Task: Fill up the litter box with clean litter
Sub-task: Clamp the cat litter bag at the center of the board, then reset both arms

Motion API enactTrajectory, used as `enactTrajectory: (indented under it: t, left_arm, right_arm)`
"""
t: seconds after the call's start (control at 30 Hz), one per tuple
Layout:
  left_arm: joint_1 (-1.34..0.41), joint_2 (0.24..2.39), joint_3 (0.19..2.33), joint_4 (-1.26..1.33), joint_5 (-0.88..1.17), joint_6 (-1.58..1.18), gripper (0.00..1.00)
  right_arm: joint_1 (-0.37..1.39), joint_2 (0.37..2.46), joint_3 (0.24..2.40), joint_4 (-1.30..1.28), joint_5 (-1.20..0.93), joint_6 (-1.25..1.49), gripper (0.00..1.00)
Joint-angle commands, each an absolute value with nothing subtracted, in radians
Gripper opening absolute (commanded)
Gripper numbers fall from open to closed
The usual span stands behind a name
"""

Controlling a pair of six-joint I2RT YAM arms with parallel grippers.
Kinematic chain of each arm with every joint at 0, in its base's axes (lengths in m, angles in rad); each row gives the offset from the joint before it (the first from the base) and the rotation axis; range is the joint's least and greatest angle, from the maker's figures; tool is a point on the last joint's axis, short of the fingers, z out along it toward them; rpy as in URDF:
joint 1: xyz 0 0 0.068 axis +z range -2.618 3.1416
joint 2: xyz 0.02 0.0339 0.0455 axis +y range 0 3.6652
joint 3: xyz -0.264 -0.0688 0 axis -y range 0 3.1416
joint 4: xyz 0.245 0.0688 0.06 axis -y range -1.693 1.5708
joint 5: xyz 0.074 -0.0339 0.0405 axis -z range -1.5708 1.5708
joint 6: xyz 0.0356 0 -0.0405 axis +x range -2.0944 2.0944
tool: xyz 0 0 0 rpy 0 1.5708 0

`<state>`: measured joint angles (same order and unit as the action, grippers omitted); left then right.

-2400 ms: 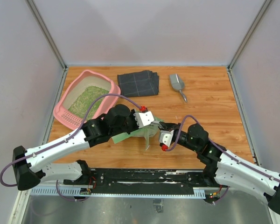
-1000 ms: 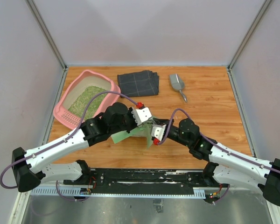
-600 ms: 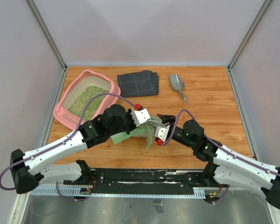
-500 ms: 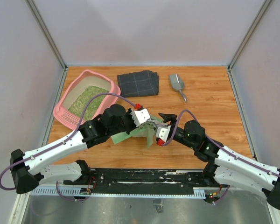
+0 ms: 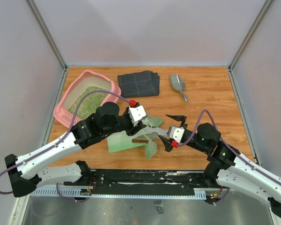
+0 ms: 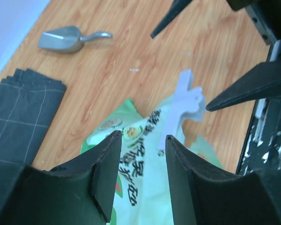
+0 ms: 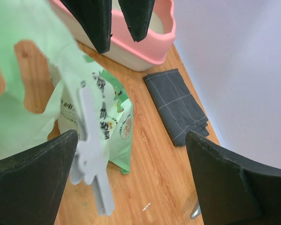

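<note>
Most of the pouring looks done, I'd say. The pink litter box [image 5: 67,116] sits at the far left corner of the table with a bed of clean litter [image 5: 87,105] across much of its floor, though a pale bare strip shows along its far side. Whether more is needed, I can't judge from here.

The green-and-white bag [image 5: 126,140] is slumped on the wood in front of the box, between the two arms, its mouth end raised toward the left gripper [image 6: 143,136]. That gripper hangs over the bag with its jaws partly parted. The film shows in the gap below them, and I see no pinch on it.

The right gripper [image 7: 131,135] is spread as wide as it goes just beside the bag, holding nothing. A small white clip [image 6: 185,98] sits on the bag's top edge between the two grippers.
</note>
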<state>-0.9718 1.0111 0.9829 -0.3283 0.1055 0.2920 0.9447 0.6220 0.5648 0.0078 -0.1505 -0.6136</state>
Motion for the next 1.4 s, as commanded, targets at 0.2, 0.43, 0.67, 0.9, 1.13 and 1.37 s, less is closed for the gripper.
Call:
enactTrajectory:
  t: [0.2, 0.43, 0.67, 0.9, 1.13, 1.37]
  left_arm:
    - [-0.974, 1.038, 1.016, -0.333, 0.094, 0.105, 0.48]
    - [-0.990, 1.030, 0.848, -0.238, 0.099, 0.070, 0.50]
    - [-0.990, 1.022, 0.880, -0.225, 0.024, 0.108, 0.51]
    - [-0.991, 0.944, 0.927, -0.196, -0.081, 0.109, 0.55]
    - [-0.991, 0.895, 1.051, -0.368, -0.332, -0.002, 0.72]
    - [-0.991, 0.862, 1.059, -0.624, -0.494, -0.282, 0.77]
  right_arm:
    - [0.966, 0.472, 0.537, 0.038, -0.031, -0.216, 0.98]
    - [0.967, 0.432, 0.529, -0.099, 0.118, -0.139, 0.98]
    - [0.968, 0.372, 0.523, -0.165, 0.207, -0.140, 0.98]
    - [0.966, 0.345, 0.555, -0.231, 0.251, -0.082, 0.98]
    - [0.967, 0.373, 0.716, -0.425, 0.348, 0.071, 0.98]
    - [0.966, 0.388, 0.736, -0.534, 0.510, 0.178, 0.98]
